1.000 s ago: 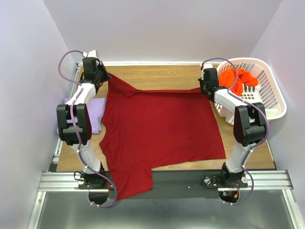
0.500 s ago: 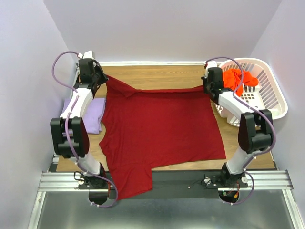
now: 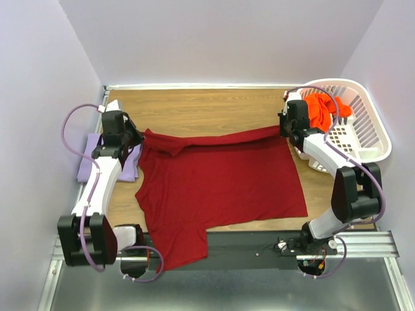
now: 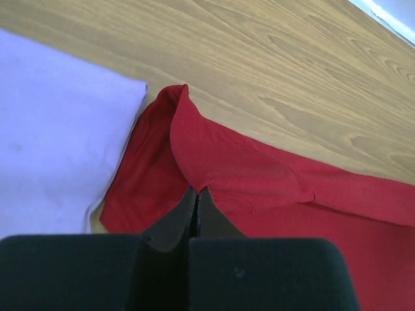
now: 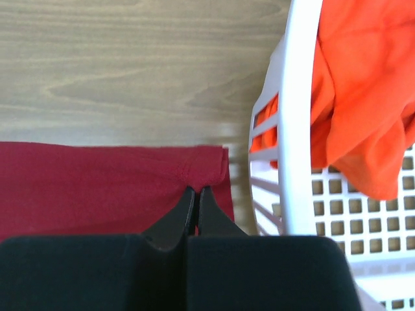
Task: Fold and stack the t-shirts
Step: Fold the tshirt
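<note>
The dark red t-shirt (image 3: 220, 178) lies spread over the wooden table, its near sleeve hanging over the front edge. My left gripper (image 3: 137, 136) is shut on its far left corner (image 4: 214, 162). My right gripper (image 3: 283, 129) is shut on its far right corner (image 5: 201, 165). The far hem is folded toward me. The lavender t-shirt (image 3: 104, 155) lies folded at the left, beside the red one, and shows in the left wrist view (image 4: 52, 129). The orange-red t-shirt (image 3: 323, 107) lies in the basket and shows in the right wrist view (image 5: 356, 97).
The white lattice laundry basket (image 3: 373, 133) stands at the back right, close beside my right gripper; its rim (image 5: 295, 116) fills the right of the right wrist view. Bare wooden table (image 3: 214, 107) lies behind the shirt. Walls close in on three sides.
Both grippers have pulled the red shirt's far edge toward me, the left one farther. The far hem has folded over onto the shirt.
</note>
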You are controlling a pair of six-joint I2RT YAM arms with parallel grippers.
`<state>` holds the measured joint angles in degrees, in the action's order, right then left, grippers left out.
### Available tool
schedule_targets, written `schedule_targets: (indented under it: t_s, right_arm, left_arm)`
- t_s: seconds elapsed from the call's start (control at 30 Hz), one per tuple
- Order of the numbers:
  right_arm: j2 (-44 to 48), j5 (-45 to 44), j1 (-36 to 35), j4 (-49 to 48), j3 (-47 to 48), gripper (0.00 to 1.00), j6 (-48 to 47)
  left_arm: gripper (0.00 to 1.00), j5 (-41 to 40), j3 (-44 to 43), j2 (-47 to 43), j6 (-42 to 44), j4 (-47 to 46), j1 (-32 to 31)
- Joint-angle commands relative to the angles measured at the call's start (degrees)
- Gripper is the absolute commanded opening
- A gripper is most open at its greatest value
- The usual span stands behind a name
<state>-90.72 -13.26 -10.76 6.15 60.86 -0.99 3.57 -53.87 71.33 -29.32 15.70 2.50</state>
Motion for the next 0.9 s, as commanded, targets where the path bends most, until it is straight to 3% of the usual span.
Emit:
schedule_targets:
  t_s: [0.0, 0.4, 0.87]
  right_arm:
    - [2.8, 1.9, 0.5, 5.4, -1.8, 0.01, 5.9]
    - [9.9, -1.3, 0.4, 11.4, -8.7, 0.01, 15.9]
    - [7.6, -6.6, 0.4, 13.2, -9.7, 0.01, 18.6]
  left_arm:
    - [0.00, -2.9, 3.2, -6.4, -3.5, 2.8, -0.2]
    - [0.00, -2.7, 11.9, -17.5, -8.4, 7.6, -0.2]
    - [0.00, 0.2, 16.6, -24.0, -12.3, 11.6, -0.2]
